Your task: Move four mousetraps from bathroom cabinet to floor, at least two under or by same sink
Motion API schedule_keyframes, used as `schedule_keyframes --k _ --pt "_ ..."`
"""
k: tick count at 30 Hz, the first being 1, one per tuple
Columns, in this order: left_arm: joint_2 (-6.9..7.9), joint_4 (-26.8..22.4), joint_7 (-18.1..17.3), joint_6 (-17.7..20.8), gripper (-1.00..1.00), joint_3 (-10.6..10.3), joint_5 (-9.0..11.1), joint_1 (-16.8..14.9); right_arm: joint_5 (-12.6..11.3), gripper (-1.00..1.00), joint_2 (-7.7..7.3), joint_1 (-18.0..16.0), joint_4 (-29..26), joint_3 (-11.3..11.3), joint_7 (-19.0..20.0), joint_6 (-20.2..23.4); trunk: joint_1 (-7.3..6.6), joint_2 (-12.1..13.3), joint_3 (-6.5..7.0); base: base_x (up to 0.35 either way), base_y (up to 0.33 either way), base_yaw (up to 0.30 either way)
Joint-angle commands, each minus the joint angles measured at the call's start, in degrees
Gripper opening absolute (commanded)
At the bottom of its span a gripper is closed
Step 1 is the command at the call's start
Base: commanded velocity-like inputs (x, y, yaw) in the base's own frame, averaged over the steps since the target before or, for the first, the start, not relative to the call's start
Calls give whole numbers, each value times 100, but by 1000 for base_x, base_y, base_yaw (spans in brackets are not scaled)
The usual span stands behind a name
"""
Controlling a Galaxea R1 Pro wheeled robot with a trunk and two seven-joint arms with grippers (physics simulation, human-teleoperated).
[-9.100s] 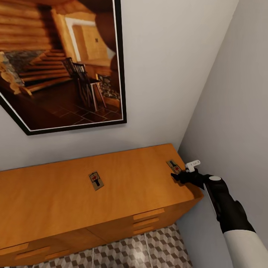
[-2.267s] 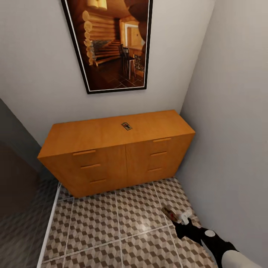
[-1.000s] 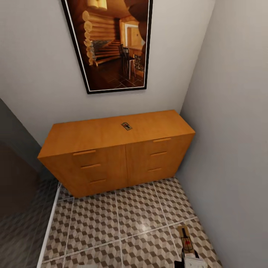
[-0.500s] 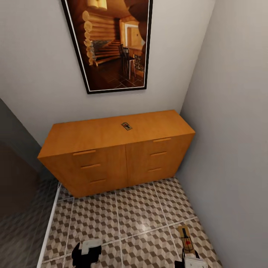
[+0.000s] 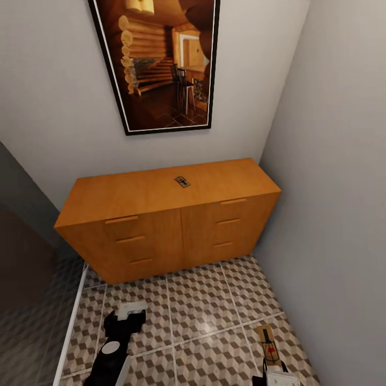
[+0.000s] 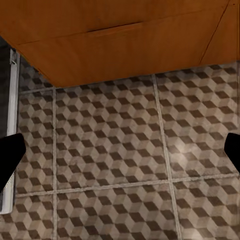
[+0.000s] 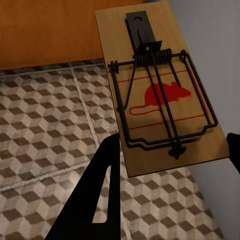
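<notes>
The right gripper (image 7: 170, 165) has its two dark fingers (image 7: 97, 195) spread apart on either side of a mousetrap (image 7: 157, 85); whether they press on the board or merely flank it cannot be told. In the head view this mousetrap (image 5: 267, 344) lies just ahead of the gripper's tip at the bottom right edge, low over the tiled floor (image 5: 198, 305) and close to the grey side wall (image 5: 338, 187). Its wooden board carries a dark wire spring and a red mouse mark. The left gripper (image 5: 124, 320) hangs above the tiles at the lower left, well apart from that trap, and its wrist view shows the fingertips (image 6: 10, 155) wide apart with nothing between them, only the cube-patterned tiles below. Beyond both stands an orange wooden cabinet (image 5: 166, 220) with drawer fronts, set against the back wall. A second mousetrap (image 5: 182, 182) lies flat on the cabinet's top, near the middle. Above the cabinet hangs a dark-framed picture (image 5: 161, 64) of a log-walled room.
</notes>
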Motion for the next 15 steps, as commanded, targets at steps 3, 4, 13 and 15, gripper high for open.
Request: schedule_keyframes --k 3,4,13,15 --pt "1 -424 22 312 100 -200 -36 -2 49 -100 2 -3 4 -46 -4 -18 3 -10 -10 0 0 0" --pt "1 -598 22 418 100 -327 -38 -2 49 -100 -1 -3 4 -46 -1 -18 3 -10 -10 0 0 0" --pt "18 -1196 -32 706 100 -633 -43 95 57 -100 93 94 13 -24 -18 -71 3 -10 -9 0 0 0" --pt "18 -1196 -32 670 100 -633 -43 159 57 -100 109 160 13 -24 -18 -71 3 -10 -9 0 0 0"
